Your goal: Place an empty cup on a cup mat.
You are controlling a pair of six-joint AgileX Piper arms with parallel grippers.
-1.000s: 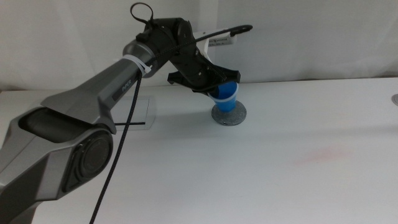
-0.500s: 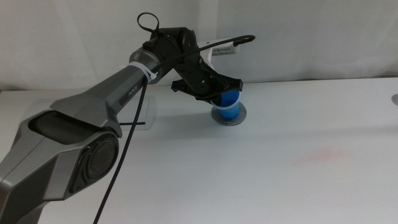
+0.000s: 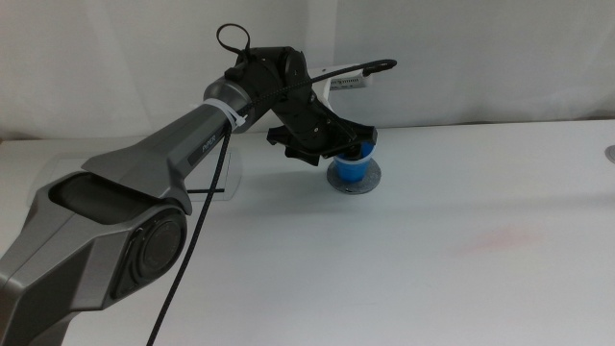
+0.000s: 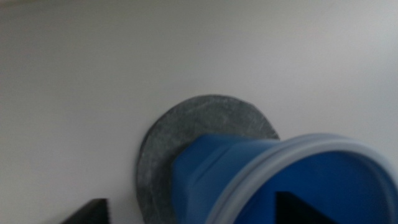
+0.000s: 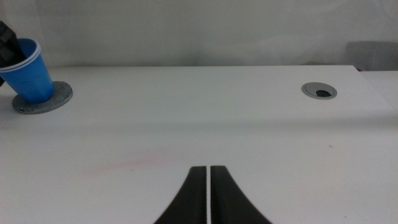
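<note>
Clearly the risky part is the retreat, and the middle view shows why: the left gripper [image 3: 338, 146] reaches in from the left over the far part of the table [image 3: 432, 259] and has its jaws open at the cup's rim, the cup's base down on or just above the cup mat [image 3: 369, 180], which peeks out on the right and near sides of the cup. From here I cannot tell whether the base sits flat. The left wrist view is closer: one dark jaw is inside the cup [image 4: 292, 186] and the other outside, the two wide apart, and the cup leans, its faceted lower side over the grey speckled cup mat [image 4: 186, 130], most of the disc showing beyond it. The right wrist view confirms the lean: the cup [image 5: 28, 70] tilts on the cup mat [image 5: 57, 98] at the far left, with a grommet hole [image 5: 319, 91] well apart on the right; the right gripper [image 5: 208, 199] waits near the edge, jaws closed on nothing. I judge that backing away while the cup leans could let it rock or topple off the disc. A jaw dragging on the rim as it lifts could also pull the light cup over, or slide the mat.
</note>
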